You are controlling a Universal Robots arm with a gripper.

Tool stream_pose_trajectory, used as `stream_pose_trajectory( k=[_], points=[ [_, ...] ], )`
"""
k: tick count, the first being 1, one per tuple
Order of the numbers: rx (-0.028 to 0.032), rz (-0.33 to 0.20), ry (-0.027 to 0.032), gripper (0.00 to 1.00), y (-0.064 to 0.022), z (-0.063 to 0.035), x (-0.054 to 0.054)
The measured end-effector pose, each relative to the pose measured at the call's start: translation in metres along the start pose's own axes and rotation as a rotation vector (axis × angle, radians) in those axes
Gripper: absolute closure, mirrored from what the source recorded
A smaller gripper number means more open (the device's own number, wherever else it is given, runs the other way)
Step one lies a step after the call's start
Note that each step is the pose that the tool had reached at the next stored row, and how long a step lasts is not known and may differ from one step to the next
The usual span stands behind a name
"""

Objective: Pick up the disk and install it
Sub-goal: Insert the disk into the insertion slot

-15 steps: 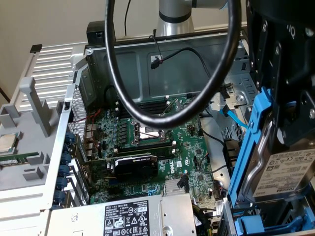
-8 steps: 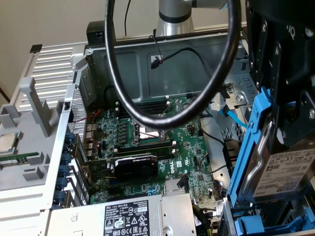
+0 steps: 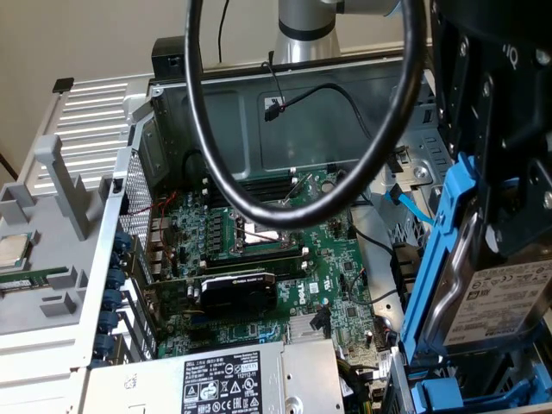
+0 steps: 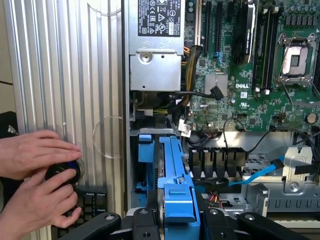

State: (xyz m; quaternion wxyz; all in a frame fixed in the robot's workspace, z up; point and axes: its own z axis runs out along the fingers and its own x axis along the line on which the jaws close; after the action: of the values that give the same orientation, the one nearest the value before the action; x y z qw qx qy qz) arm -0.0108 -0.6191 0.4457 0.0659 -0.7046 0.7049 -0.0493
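The disk [image 3: 504,304] is a silver drive with a white printed label, clipped in a blue plastic frame [image 3: 438,259]. It hangs upright at the exterior view's right, above the open computer case's drive bay [image 3: 466,398]. My black gripper [image 3: 509,198] comes down from above and is shut on the disk's top part. In the wrist view the blue frame [image 4: 176,190] runs edge-on between my two black fingers [image 4: 144,226], over the bay with its blue bracket [image 4: 145,150]. The disk's lower end is in view.
The motherboard [image 3: 259,250] with an open processor socket [image 3: 263,235] fills the case floor. A grey power-supply box [image 3: 228,379] sits at the front. A thick black cable [image 3: 207,147] loops before the camera. A blue data cable [image 4: 260,175] lies beside the bay. A person's hands [image 4: 37,170] hold a black knob outside the case.
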Motion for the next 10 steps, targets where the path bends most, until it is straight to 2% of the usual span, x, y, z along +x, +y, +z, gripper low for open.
stream_pose_trajectory(
  k=[10],
  points=[
    [0.0001,0.000,-0.0001,0.63,-0.0010,0.0014,0.0004]
  ],
)
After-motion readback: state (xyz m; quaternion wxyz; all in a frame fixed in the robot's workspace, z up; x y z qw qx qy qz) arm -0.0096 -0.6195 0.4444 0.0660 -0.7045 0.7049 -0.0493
